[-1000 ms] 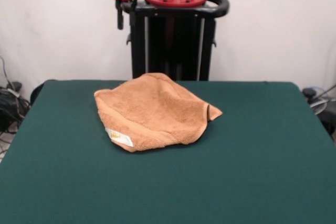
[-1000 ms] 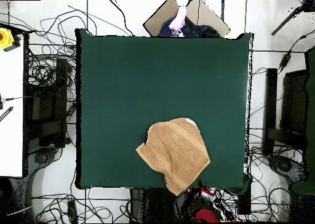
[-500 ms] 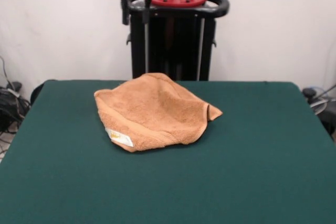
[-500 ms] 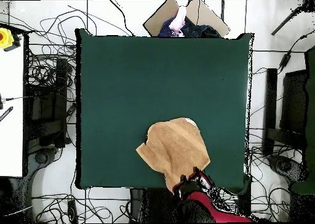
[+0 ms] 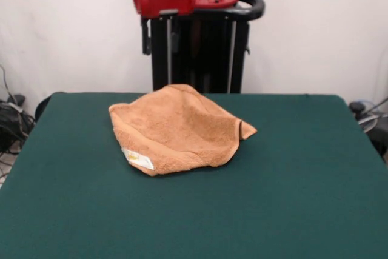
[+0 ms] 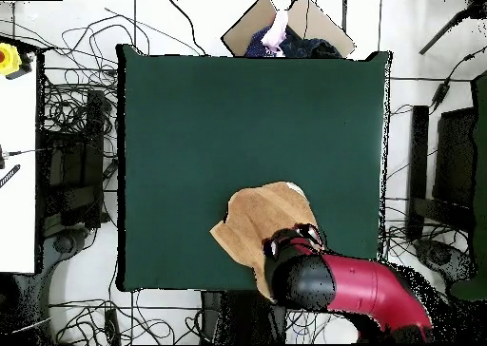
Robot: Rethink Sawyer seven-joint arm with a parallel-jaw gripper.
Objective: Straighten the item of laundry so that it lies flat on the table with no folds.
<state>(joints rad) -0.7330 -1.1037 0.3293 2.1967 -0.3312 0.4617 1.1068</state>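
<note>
While towel [image 5: 176, 130] sits bunched and folded on counter [image 5: 291, 186], gripper [image 5: 159, 31] hangs above its far edge, opening unclear.

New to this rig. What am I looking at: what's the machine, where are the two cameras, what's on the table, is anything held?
The machine is a red and black robot arm on a pedestal at one side of a green table. One camera faces the robot from across the table; the other looks straight down, with the robot's base at the picture's bottom.

One thing lies on the table: an orange-tan towel, rumpled and folded over itself, with a small white label at its front edge.

Nothing is held. From the front, the end effector hangs well above the towel; from overhead, the arm covers part of it. Whether the end effector is open or shut cannot be told.
</note>
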